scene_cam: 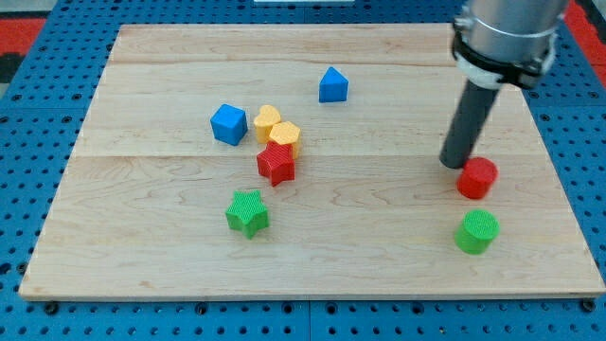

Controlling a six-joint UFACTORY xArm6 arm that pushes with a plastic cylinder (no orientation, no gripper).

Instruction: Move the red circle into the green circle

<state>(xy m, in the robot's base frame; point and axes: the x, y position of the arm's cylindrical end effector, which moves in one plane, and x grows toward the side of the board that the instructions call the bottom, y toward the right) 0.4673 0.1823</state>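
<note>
The red circle [477, 177] lies on the wooden board [142, 227] at the view's right. The green circle [476, 231] sits just below it, a small gap apart. My tip [456, 164] rests on the board right next to the red circle's upper left edge, seemingly touching it. The dark rod rises from there to the arm's grey body at the view's top right.
Left of centre is a cluster: a blue cube [228, 124], a yellow heart [268, 120], a yellow hexagon [285, 138] and a red star [276, 163]. A green star [247, 212] lies below them. A blue triangular block [332, 85] sits near the top centre.
</note>
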